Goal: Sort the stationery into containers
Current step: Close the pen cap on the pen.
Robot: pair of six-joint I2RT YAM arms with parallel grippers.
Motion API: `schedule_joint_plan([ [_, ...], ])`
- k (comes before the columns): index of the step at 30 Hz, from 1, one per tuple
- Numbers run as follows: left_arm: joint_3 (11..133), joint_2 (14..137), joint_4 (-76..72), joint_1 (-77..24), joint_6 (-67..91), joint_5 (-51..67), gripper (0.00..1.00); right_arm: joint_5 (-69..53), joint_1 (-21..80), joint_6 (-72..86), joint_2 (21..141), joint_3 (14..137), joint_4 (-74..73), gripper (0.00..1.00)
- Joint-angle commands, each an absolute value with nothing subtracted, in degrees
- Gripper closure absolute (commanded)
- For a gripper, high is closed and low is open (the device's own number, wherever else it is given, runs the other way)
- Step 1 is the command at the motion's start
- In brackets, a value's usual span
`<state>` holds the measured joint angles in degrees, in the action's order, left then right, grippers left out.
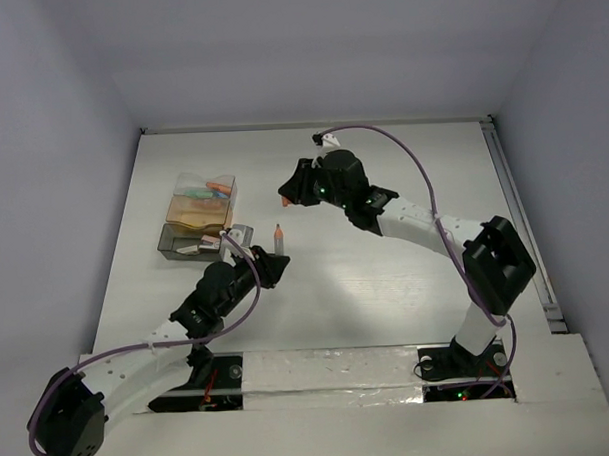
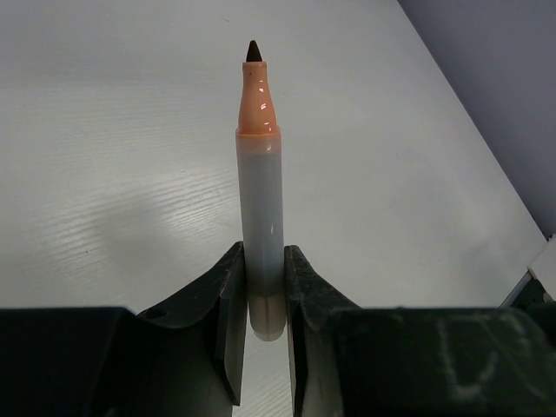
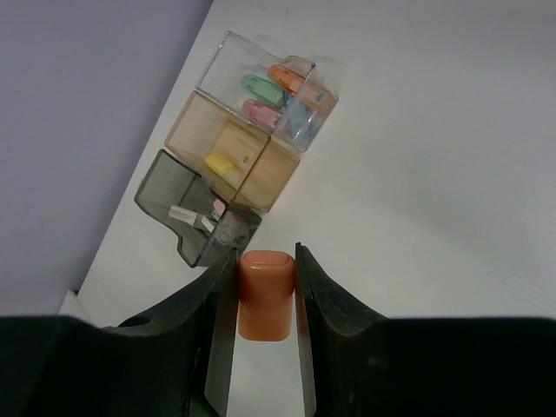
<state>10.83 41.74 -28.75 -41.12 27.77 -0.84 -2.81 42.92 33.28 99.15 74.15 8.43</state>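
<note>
**Both claws loaded: marker in the left, cap in the right**

White table (image 1: 387, 285) under both arms.

Container box (image 1: 198, 214) sits close by, ahead and to the left of the left claw (image 1: 273, 261). It is farther off, to the left of the right claw (image 1: 286, 197). From the right wrist, the box (image 3: 243, 165) lies ahead-left of the fingertips, three sections in a row. Grey section is nearest the claw, tan in the middle, clear farthest.

Left claw (image 2: 263, 261): jaws clamped on the marker (image 2: 261, 200), gripped low on its grey barrel. Marker runs straight out past the fingertips, with an orange neck and a dark bare tip at the far end.

Right claw (image 3: 265, 256): jaws pinching the orange cap (image 3: 264, 295), which is seated between the fingers with its rounded end about level with the fingertips.

Box contents:
- Clear section: green piece (image 3: 257, 85), orange piece (image 3: 285, 76), pink piece (image 3: 261, 111).
- Tan section: yellow piece (image 3: 221, 162).
- Grey section: white bits (image 3: 187, 213), too small to tell what they are.
</note>
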Motion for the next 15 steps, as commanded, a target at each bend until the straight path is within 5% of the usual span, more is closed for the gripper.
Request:
schedule_joint_plan([
  [1, 11.1, 42.9, -32.8, -41.0, 26.7, -0.3, 1.00, -2.5, 44.6, 33.3, 100.2, 77.4, 12.2, 0.95],
  [15, 11.3, 42.2, -31.6, -41.0, 26.5, -0.4, 1.00, -0.8, 48.2, 32.4, 98.5, 75.2, 12.2, 0.95],
])
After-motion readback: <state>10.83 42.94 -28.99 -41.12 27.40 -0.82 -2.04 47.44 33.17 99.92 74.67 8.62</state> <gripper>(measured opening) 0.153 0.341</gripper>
